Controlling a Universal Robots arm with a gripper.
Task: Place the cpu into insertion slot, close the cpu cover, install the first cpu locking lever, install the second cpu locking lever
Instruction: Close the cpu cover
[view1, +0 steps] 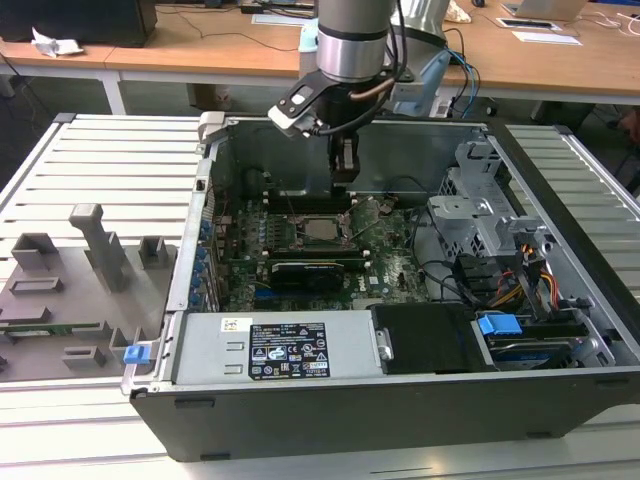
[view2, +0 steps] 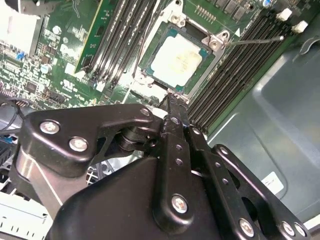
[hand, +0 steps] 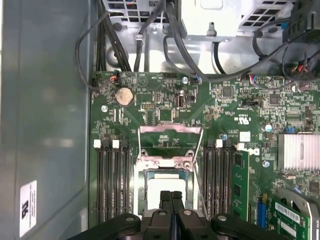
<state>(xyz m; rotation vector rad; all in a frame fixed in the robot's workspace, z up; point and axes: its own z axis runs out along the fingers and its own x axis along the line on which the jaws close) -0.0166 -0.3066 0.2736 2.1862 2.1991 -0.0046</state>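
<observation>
The cpu (view2: 177, 60) lies flat in the insertion slot (hand: 141, 192), silver top showing, near the middle of the motherboard (view1: 320, 228). The cpu cover (hand: 165, 162) stands open beside it as a silver frame. A thin metal locking lever (view2: 255, 40) sticks out from one socket corner over the memory slots. Another thin lever (hand: 199, 187) runs along the socket's side. My gripper (view2: 169, 99) is shut with nothing between its fingers. It hangs just above the socket's edge. In the exterior view the gripper (view1: 343, 180) points down behind the socket.
Long black memory slots (hand: 110, 180) flank the socket on both sides. A black expansion card (view1: 315, 270) lies in front of it. The power supply (view1: 270, 345), a drive cage (view1: 480, 215) with cables and the case's back wall (view1: 270, 150) surround the board.
</observation>
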